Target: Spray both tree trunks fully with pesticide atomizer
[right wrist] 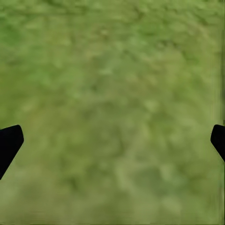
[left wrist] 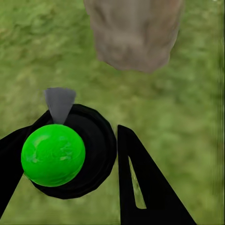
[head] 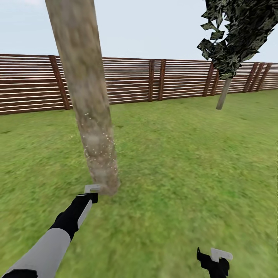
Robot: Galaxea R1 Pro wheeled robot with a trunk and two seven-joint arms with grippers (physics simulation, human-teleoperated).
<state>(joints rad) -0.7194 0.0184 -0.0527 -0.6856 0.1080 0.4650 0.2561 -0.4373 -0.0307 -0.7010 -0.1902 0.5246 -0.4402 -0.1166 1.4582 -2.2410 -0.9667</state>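
Note:
The near tree trunk (head: 89, 116), thick and pale grey-beige, leans across the head view, with white specks on its lower part. My left gripper (head: 91, 194) is held above the grass in front of the trunk. In the left wrist view the gripper (left wrist: 84, 129) is shut on the pesticide atomizer (left wrist: 70, 152), a black body with a bright green round top and a grey nozzle aimed at the trunk's foot (left wrist: 133, 33). A second tree (head: 239, 31) with dark jagged foliage and a thin-looking trunk (head: 223, 94) stands far right. My right gripper (head: 216, 260) is open over bare grass, holding nothing.
A brown slat fence (head: 154, 79) runs across the back of the lawn (head: 181, 162). Open grass lies between the two trees and around my right arm.

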